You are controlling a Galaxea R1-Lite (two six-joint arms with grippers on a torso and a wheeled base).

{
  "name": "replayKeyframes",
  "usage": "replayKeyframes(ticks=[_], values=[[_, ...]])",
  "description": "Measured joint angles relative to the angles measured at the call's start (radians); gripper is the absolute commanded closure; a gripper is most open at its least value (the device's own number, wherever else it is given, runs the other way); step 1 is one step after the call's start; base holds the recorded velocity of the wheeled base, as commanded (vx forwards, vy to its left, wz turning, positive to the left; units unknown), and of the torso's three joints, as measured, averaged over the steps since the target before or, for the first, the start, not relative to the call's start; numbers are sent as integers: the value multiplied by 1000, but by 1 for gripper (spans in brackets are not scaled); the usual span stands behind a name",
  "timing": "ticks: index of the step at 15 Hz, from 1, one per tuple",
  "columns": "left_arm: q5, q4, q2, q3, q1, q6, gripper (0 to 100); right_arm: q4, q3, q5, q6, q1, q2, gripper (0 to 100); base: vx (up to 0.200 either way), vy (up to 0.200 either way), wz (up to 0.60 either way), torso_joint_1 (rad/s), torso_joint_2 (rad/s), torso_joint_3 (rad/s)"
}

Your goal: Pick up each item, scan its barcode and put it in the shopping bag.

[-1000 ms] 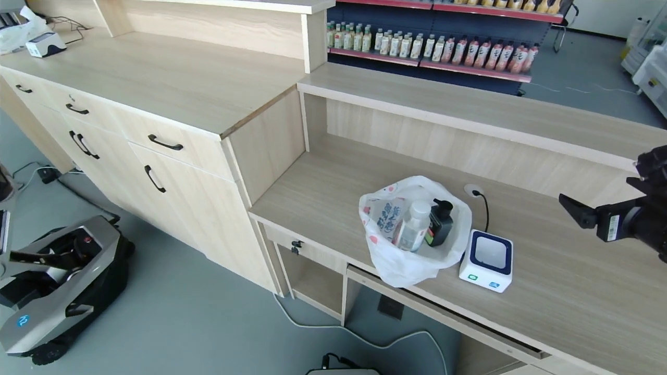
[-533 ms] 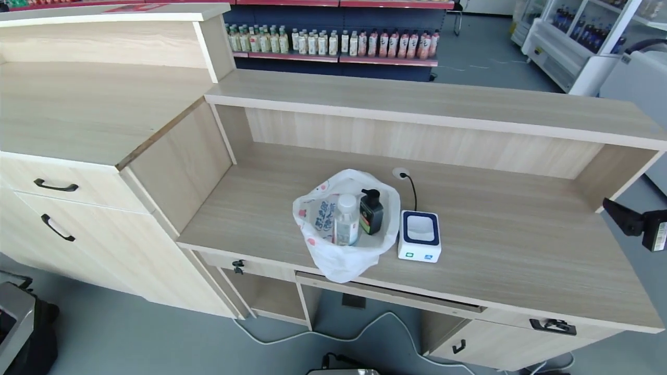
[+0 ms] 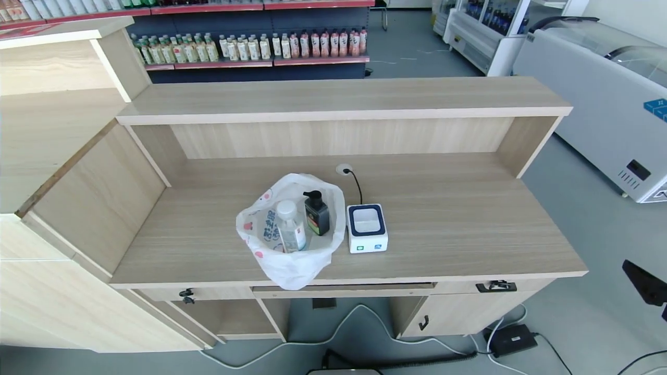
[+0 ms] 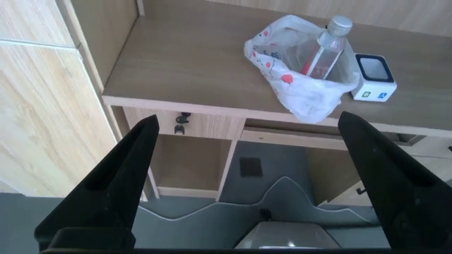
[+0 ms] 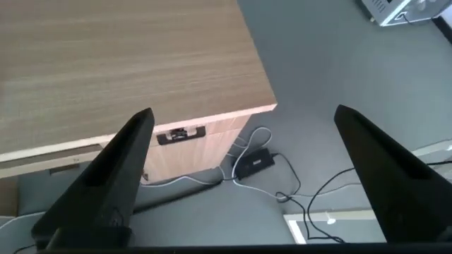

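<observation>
A white plastic shopping bag stands open on the wooden counter. Inside it, a clear bottle with a white cap and a dark pump bottle stand upright. The white barcode scanner sits right beside the bag. My left gripper is open and holds nothing, higher than and in front of the counter's edge, with the bag and scanner beyond it. My right gripper is open and holds nothing, over the floor off the counter's right end. One of its fingers shows low at the right edge.
A raised shelf runs along the counter's back. The scanner's black cable goes to a hole in the top. Drawers with handles sit under the front edge. Cables and a power brick lie on the floor, and a chest freezer stands at right.
The head camera has swung, so the counter now sits centred and square-on. The bag, bottles and scanner keep their places. My right gripper shows lower at the right edge.
</observation>
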Motion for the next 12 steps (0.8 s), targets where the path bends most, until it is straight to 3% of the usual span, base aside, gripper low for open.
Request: replayKeyframes(ticks=[2,6,9,12], values=[[0,0,0,0,-1,-1,0,39,82,11,13,12,-96,0,0,0,0,0,0,0],[0,0,0,0,-1,0,0,358,120,10,31,46,-367,0,0,0,0,0,0,0],[0,0,0,0,0,0,0,588,125,-59,94,116,-615,0,0,0,0,0,0,0],[0,0,0,-1,0,-1,0,730,126,-101,139,187,-803,0,0,0,0,0,0,0]])
